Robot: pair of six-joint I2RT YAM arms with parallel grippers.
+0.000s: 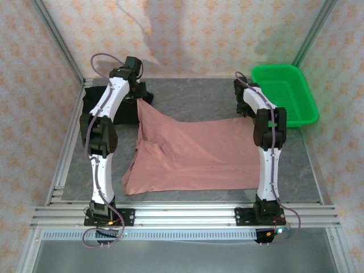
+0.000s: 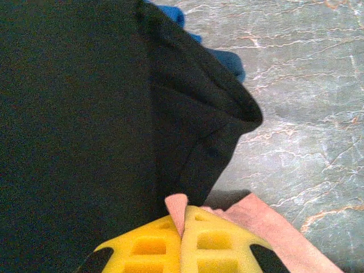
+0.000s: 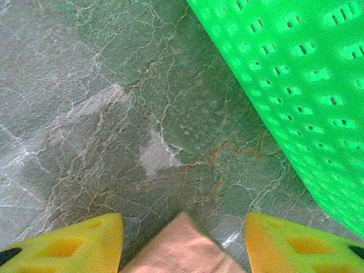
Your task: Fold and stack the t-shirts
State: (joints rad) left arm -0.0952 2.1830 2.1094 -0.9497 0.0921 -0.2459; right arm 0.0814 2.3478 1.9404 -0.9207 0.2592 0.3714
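The salmon-pink t-shirt (image 1: 187,156) lies spread over the middle of the table, its far-left corner drawn up toward the back. My left gripper (image 1: 142,94) is shut on that corner; a pink tab of cloth (image 2: 177,207) sticks up between the yellow fingers (image 2: 142,244). The black t-shirt (image 1: 122,111) lies folded at the back left, right beyond the left gripper, and covers most of the left wrist view as dark cloth (image 2: 85,114). My right gripper (image 1: 244,108) is open at the shirt's far-right corner (image 3: 182,247), which lies between its spread yellow fingers (image 3: 74,244).
A green mesh basket (image 1: 284,94) stands at the back right, its wall (image 3: 296,79) close beside my right gripper. A bit of blue cloth (image 2: 227,60) peeks out beyond the black shirt. Metal rails run along the table's left and front edges.
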